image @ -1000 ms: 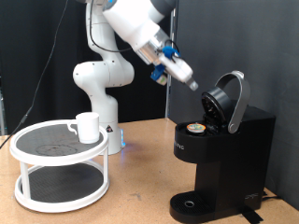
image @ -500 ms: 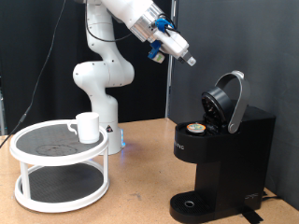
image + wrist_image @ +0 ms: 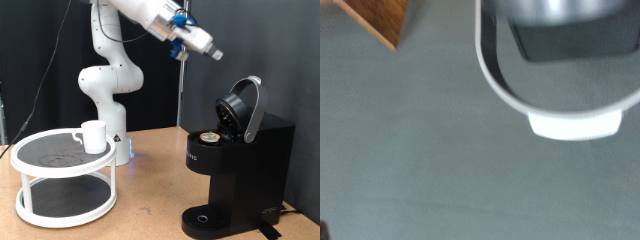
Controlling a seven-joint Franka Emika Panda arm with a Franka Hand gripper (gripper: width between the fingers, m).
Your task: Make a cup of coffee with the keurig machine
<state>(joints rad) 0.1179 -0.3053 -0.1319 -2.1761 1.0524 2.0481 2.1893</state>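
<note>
The black keurig machine [image 3: 245, 165] stands at the exterior view's right with its hinged lid [image 3: 246, 106] raised. A tan-topped pod [image 3: 209, 138] sits in the open chamber. The white cup [image 3: 94, 136] stands on the top tier of a white round stand [image 3: 62, 178] at the left. My gripper [image 3: 214, 54] hangs high in the air, above and slightly left of the raised lid, touching nothing and holding nothing that shows. The wrist view shows the lid's grey rim and front tab [image 3: 575, 124] from above, blurred. My fingers do not show there.
The arm's white base [image 3: 105, 95] stands behind the stand. A wooden table [image 3: 150, 200] carries everything. A black curtain fills the background. A corner of the table shows in the wrist view [image 3: 378, 20].
My gripper has risen from just beside the raised lid to well above it, then shifted towards the exterior view's right. The machine, pod and cup have not moved.
</note>
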